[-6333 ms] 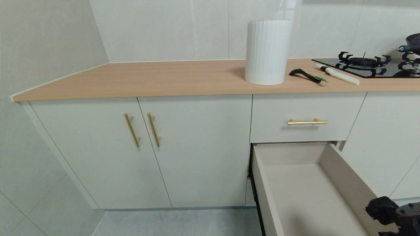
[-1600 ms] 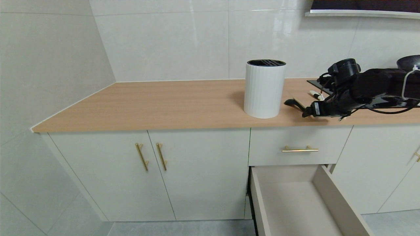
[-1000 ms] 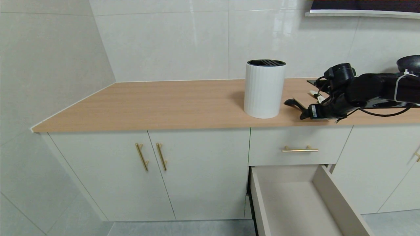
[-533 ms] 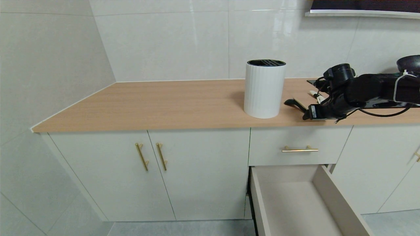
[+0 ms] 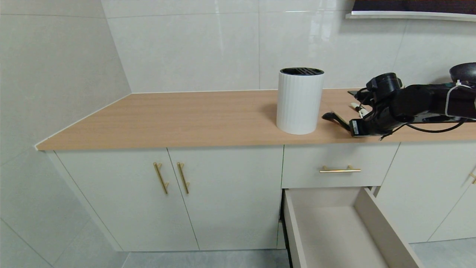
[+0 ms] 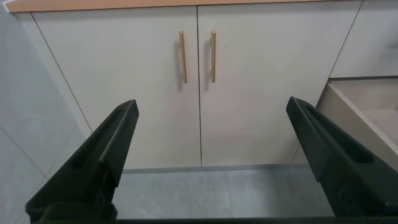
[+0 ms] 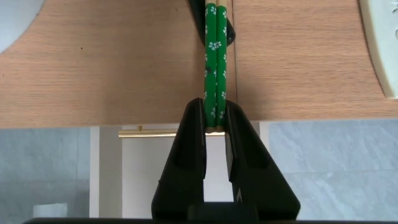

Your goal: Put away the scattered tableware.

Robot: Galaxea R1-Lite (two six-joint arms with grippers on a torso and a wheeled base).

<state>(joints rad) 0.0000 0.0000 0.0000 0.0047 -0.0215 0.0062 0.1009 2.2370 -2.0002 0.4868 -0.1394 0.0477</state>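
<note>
showing the right gripper (image 7: pixel 214 121) pressed together on the near ends of a pair of green chopsticks (image 7: pixel 215 56), at the front edge of the wooden counter (image 5: pixel 186 119). the sticks lie side by side, touching, and run straight out from the fingers across the counter top toward a black utensil (image 5: pixel 329 116), which lies just beside the white ribbed holder (image 5: pixel 299 100). whether their far tips touch that utensil, and whether they rest on the wood or are just lifted, cannot be told. judged handling: light, stiff, thin and smooth, so the two sticks may scissor apart or swing down about an end grip. a hold nearer mid-length, square across both, would carry them steadier. the open drawer (image 5: pixel 375 219) stands below the counter, a likely place for them. the left gripper (image 6: pixel 211 109) hangs spread wide, low before the cupboard doors (image 6: pixel 261 93), holding nothing.
</note>
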